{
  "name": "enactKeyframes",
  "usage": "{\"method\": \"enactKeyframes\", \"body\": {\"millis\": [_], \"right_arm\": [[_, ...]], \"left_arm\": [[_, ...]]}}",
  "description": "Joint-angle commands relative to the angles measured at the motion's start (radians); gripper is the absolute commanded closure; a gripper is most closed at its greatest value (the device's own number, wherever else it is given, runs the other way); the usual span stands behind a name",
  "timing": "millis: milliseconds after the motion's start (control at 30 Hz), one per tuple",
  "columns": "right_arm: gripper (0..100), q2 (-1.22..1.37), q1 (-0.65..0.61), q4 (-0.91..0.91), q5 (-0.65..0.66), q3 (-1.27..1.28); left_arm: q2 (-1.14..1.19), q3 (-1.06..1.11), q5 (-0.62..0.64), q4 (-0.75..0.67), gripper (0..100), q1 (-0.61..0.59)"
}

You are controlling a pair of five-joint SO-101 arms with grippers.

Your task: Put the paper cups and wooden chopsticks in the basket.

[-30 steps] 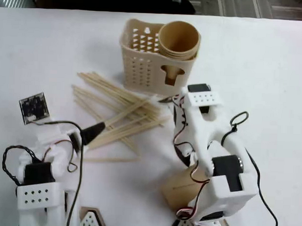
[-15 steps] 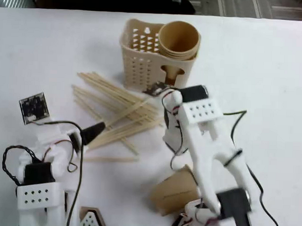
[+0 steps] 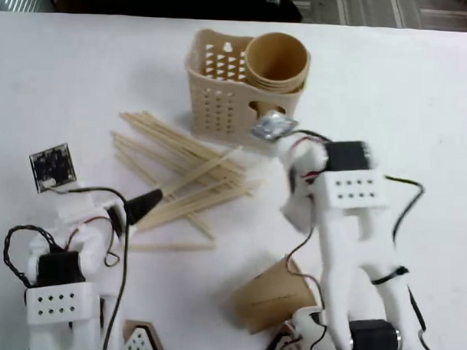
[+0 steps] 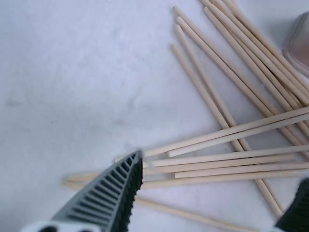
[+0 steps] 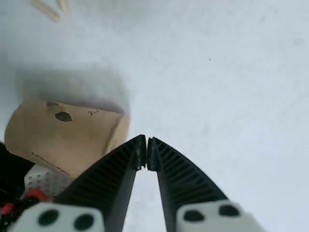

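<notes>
One paper cup [image 3: 274, 295] lies on its side on the white bench [image 3: 420, 112], near the front edge and close to the base of the right arm [image 3: 354, 248]. In the right wrist view this cup [image 5: 63, 135] is just beside the right pincer [image 5: 146, 146] but apart from it. That pincer is closed, its ribbed tips meeting tip to tip above bare bench.

The stacked paper cups [image 3: 277, 61] stand upright, nested, in the right-hand end of the basket [image 3: 221, 98], which stands toward the far side of the bench.

The wooden chopsticks [image 3: 189, 179] lie loose in a crossed scatter on the bench, in front of the basket and to its left. The left pincer [image 4: 219, 169] is open, spread over the near ends of several sticks. I cannot tell whether it touches them. In the high view its dark finger [image 3: 144, 205] points at the lower left edge of the scatter.
</notes>
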Motion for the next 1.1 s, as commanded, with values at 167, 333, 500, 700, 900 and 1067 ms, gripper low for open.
{"method": "enactKeyframes", "body": {"millis": [167,333,500,700,900,1067], "right_arm": [[98.1,-0.033,0.222,0.010,0.606,0.069],[98.1,-0.035,0.220,0.010,0.792,0.232],[98.1,-0.035,0.179,0.008,0.870,0.336],[98.1,-0.035,-0.008,0.008,0.865,0.423],[98.1,-0.044,-0.148,0.007,0.715,0.425],[95.6,-0.200,-0.197,0.005,0.623,0.428]], "left_arm": [[-0.027,-0.003,0.009,-0.021,54,-0.005],[-0.027,-0.003,0.009,-0.021,54,-0.005],[-0.027,-0.002,0.011,-0.021,54,-0.005],[-0.027,-0.002,0.011,-0.021,54,-0.005],[-0.027,-0.002,0.011,-0.021,54,-0.010],[-0.027,-0.002,0.011,-0.021,54,-0.010]]}}
